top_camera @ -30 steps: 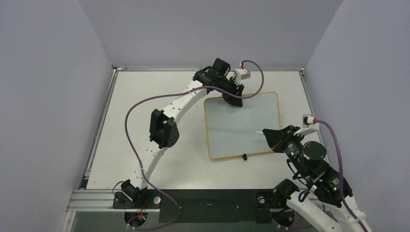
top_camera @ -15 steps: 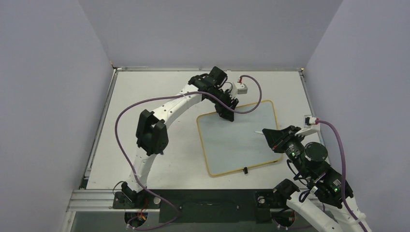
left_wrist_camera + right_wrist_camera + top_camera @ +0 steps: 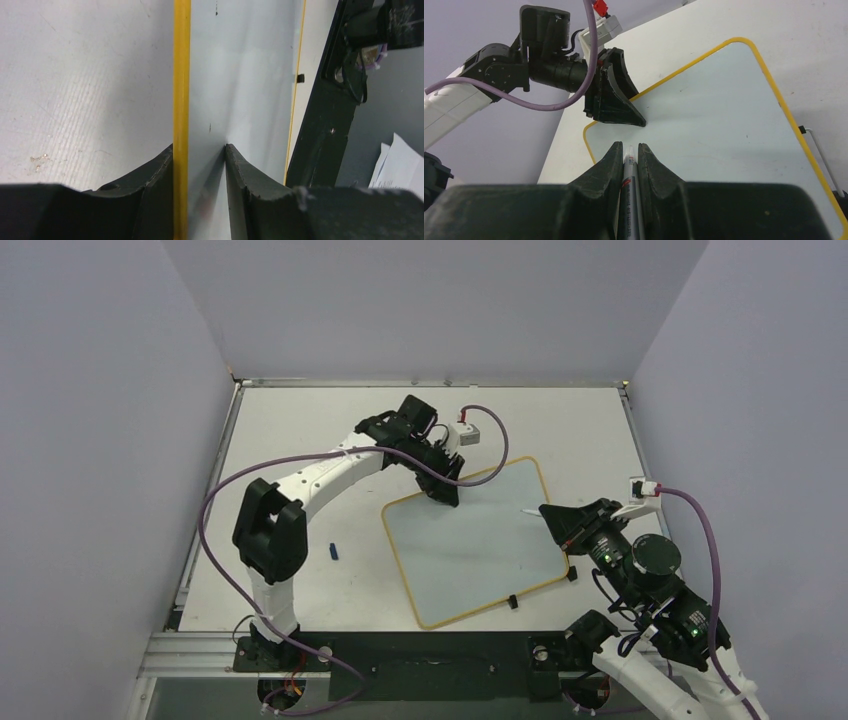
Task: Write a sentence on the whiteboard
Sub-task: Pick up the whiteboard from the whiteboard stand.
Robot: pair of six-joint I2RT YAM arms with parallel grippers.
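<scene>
Left wrist: fingers (image 3: 165, 170) straddle the whiteboard's (image 3: 235, 90) yellow edge, seemingly pinching it.

Both arms have white link shells with black joint housings. The left arm (image 3: 300, 485) carries a looping purple cable (image 3: 215, 510). The right arm (image 3: 650, 590) shows green indicator lights and a white connector block with a red tab.
</scene>
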